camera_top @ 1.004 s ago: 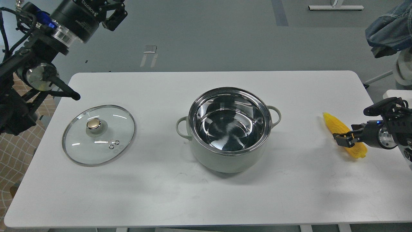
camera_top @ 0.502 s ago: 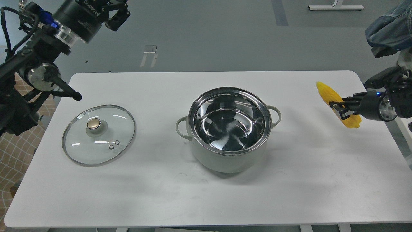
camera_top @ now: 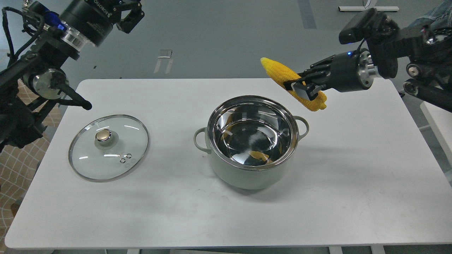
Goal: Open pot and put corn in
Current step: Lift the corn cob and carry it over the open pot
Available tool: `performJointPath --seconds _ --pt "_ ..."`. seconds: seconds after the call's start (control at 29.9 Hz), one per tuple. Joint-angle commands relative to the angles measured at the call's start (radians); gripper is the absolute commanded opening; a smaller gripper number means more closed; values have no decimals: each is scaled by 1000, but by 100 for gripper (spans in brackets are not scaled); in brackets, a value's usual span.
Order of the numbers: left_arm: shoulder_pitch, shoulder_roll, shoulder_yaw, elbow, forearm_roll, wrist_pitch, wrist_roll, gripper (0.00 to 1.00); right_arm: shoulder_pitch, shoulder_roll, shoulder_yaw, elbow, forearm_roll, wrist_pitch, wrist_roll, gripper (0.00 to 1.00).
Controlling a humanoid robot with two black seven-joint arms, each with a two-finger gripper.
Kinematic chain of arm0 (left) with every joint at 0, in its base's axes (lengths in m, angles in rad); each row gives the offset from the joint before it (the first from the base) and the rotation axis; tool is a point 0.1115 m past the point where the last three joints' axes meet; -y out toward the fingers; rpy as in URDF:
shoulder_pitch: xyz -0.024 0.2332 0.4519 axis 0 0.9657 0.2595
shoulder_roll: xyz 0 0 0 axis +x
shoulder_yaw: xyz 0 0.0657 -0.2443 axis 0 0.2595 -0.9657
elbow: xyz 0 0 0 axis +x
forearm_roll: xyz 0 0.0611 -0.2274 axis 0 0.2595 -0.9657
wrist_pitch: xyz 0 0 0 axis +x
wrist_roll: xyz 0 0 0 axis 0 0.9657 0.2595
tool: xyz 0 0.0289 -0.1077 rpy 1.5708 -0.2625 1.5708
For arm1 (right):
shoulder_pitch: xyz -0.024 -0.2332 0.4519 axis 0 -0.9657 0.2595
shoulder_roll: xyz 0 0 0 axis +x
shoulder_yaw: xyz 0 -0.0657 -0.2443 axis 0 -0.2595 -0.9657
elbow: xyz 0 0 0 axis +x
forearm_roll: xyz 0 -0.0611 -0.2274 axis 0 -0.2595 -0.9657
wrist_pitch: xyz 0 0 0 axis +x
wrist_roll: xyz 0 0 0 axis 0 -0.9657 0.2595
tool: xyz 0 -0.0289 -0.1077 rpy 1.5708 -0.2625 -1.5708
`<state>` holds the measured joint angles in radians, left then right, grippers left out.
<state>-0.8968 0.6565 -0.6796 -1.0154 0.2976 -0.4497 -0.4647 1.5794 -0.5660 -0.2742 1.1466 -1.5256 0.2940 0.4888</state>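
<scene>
The pale grey-green pot (camera_top: 247, 176) stands open at the table's middle, its shiny steel inside showing a yellow reflection. Its glass lid (camera_top: 108, 147) with the gold knob lies flat on the table to the left. My right gripper (camera_top: 300, 88) is shut on the yellow corn (camera_top: 279, 72) and holds it tilted in the air, above and just behind the pot's right rim. My left gripper (camera_top: 130, 16) is raised at the top left, far above the lid and holding nothing; its fingers are too dark to tell apart.
The white table (camera_top: 353, 158) spreads around the pot. Grey floor lies beyond its far edge. A small white surface (camera_top: 438, 120) shows at the right edge.
My right gripper has lifted the corn off the table's right side and carried it up and left to above the pot's rim. The left arm has barely moved.
</scene>
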Motion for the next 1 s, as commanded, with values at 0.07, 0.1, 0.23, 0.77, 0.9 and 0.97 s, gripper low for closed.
performJointPath --seconds 0.07,0.1,0.23,0.77,0.9,0.97 --pt "1 -3 0 0 0 2 0 95 11 105 -65 22 8 10 0 11" --pt "1 -3 0 0 0 2 0 95 11 118 -72 19 8 10 0 12" --pt "1 -1 0 0 0 0 0 95 -1 187 -94 -28 10 5 0 14" --pt "-1 0 -11 -6 -3 0 0 95 -39 265 -138 -99 12 4 0 48" --pt "1 0 -11 -6 -3 -1 0 95 -39 267 -138 -99 13 -9 0 63" --pt "-1 0 -11 -6 -2 0 0 95 -39 267 -138 -100 13 -13 0 69"
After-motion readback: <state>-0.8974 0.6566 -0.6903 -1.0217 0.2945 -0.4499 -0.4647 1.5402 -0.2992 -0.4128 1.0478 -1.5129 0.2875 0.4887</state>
